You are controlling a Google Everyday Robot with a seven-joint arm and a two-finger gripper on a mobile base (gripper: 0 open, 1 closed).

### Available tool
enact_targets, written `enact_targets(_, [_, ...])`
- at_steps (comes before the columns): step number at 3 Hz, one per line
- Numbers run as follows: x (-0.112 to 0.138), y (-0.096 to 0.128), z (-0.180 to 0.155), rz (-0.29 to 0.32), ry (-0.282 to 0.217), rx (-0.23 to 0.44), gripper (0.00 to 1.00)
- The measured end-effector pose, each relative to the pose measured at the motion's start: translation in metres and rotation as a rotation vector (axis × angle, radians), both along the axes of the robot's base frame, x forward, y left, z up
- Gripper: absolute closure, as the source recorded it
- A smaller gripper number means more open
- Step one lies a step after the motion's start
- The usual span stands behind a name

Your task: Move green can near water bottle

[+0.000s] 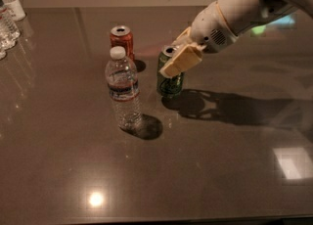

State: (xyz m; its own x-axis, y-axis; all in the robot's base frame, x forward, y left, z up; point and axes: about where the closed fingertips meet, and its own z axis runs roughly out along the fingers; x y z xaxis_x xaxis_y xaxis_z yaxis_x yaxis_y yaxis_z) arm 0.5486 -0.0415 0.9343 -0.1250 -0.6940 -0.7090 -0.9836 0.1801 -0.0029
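Entry, single camera view.

Position: your gripper [173,56] sits just right of the table's centre, at the upper part of the green can [168,84].

Claw state: you have it clamped on the green can. One tan finger [182,60] lies slantwise across the can's front near the rim. The other shows behind the rim on the far side.

The white arm [239,6] enters from the upper right corner and slopes down and left to the can.

The green can is close to upright, with its silver top in view beside the finger. Its base is at table level or barely off it, and you cannot tell which from this view. A dark shadow [220,107] spreads over the table to its right.

The water bottle [123,92] stands upright with a white cap and a dark blue label band. It is left of the green can and a little nearer the camera. The two are near each other but apart, with a strip of bare table between them.

The orange-red can [122,40] is upright behind the water bottle, left of the green can and farther back, touching neither.

The table [205,170] is dark and glossy, with a bright light spot [96,199] reflected at the lower left.

The clear bottles [8,18] stand at the far left edge, well apart from everything else.
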Motion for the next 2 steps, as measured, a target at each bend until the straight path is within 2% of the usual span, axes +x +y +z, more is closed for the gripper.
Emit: enact_targets(2, [-0.047, 0.030, -0.006, 0.063, 0.018, -0.027, 1.00])
